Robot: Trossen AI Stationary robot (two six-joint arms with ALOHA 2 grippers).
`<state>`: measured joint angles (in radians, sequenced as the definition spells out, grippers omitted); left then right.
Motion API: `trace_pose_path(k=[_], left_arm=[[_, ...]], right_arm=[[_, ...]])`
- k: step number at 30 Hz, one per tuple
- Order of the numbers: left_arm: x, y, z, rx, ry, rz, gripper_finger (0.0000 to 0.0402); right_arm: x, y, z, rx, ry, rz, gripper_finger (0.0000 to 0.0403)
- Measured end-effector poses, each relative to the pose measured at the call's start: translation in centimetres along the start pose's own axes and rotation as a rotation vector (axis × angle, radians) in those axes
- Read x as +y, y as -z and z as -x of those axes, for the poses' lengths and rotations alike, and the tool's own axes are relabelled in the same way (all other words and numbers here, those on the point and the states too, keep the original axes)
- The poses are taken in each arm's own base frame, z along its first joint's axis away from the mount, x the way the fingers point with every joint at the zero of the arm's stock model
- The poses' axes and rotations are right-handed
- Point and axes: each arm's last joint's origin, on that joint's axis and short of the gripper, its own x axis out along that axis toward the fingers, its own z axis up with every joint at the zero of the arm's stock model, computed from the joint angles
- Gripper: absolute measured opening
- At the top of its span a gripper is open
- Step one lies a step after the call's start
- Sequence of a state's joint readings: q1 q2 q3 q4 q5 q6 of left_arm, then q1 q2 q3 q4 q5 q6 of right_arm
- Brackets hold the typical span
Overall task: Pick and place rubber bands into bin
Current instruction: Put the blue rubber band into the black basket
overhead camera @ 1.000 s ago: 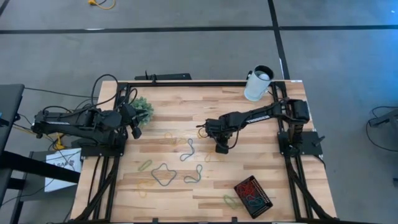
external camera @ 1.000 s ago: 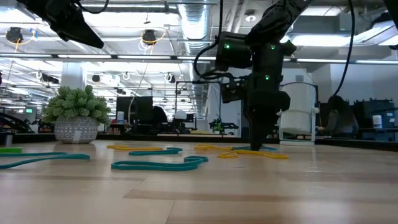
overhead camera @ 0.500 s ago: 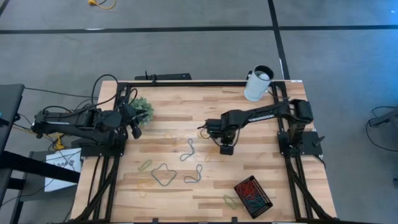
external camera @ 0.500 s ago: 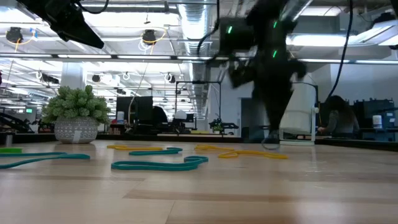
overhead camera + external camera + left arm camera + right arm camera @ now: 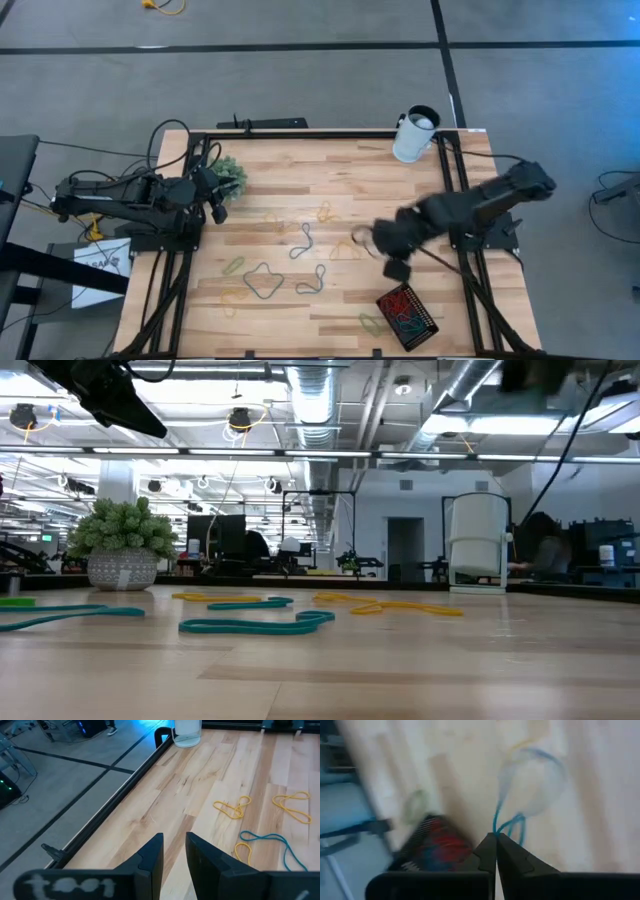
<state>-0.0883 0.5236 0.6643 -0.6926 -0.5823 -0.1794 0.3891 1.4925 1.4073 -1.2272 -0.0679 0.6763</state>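
Right gripper (image 5: 393,262) nearer bin (image 5: 407,314)

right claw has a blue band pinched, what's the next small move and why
Probably carry it the short way on to over the bin, then open. The right claw is shut on a blue rubber band that dangles from its tips, and in the high view it hangs just short of the bin, which already holds bands. The left claw waits by the plant.
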Motion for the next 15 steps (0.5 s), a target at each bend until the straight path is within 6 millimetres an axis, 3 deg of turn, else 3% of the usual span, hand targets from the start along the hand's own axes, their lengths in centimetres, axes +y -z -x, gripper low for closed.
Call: trace_pose_path(k=[7, 15], left_arm=[[0.0, 0.0, 0.0, -0.002, 0.002, 0.041, 0.0073], [-0.1, 0.0, 0.0, 0.003, 0.029, 0.064, 0.0073]], right_arm=[[6.8, 5.2, -0.9, -0.107, -0.105, 0.111, 0.0001], [11.8, 9.3, -5.8, -0.081, -0.062, 0.136, 0.0000]])
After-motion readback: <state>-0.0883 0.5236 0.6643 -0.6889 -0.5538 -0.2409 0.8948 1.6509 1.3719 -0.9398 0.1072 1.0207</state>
